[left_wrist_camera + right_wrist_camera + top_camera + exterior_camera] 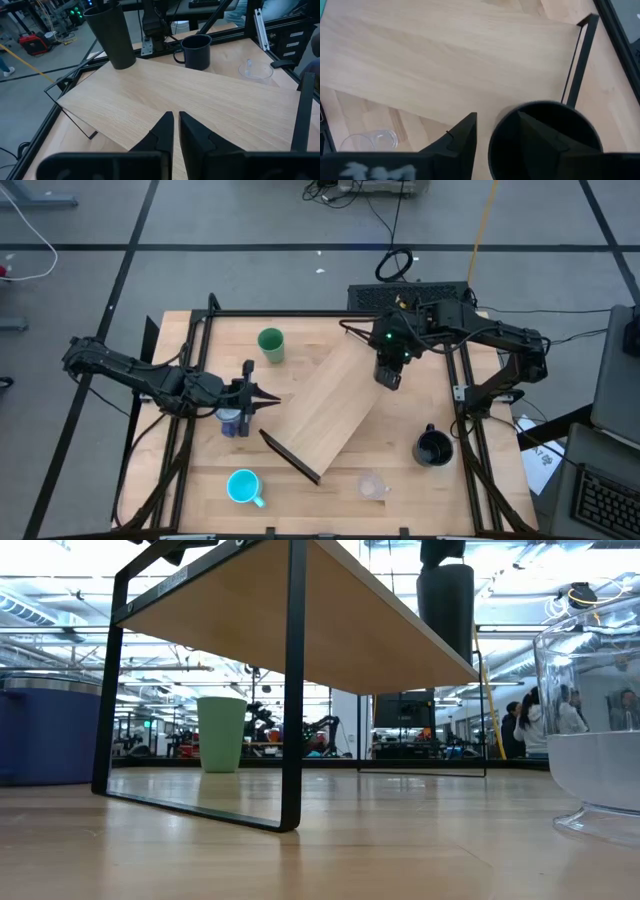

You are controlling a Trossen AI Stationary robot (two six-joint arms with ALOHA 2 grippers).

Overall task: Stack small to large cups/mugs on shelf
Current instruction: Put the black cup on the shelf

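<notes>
The light-wood shelf [330, 405] stands on its dark brackets, diagonal across the table's middle. The tall black cup [111, 35] is upright at the shelf's far right end, its base at the board. My right gripper [496, 117] is over it, open, with one finger inside the cup [545, 142] and one outside. My left gripper [175, 117] hovers shut beside the shelf's left side, holding nothing. Under the left arm the blue-purple mug [232, 421] stands on the table. My right gripper comes from above, slanting, with the cup's wall between its fingers. A strip of wood shows between the outer finger [465, 132] and the rim [492, 145]. Whether the inner finger [535, 132] touches the wall I cannot tell.
The green tumbler [270, 344] stands at the far side. The cyan mug [243, 486] and the clear cup [372, 485] stand near the front edge. The wide black mug [433, 447] is at the right. Dark frame rails [465, 395] run along the table's sides.
</notes>
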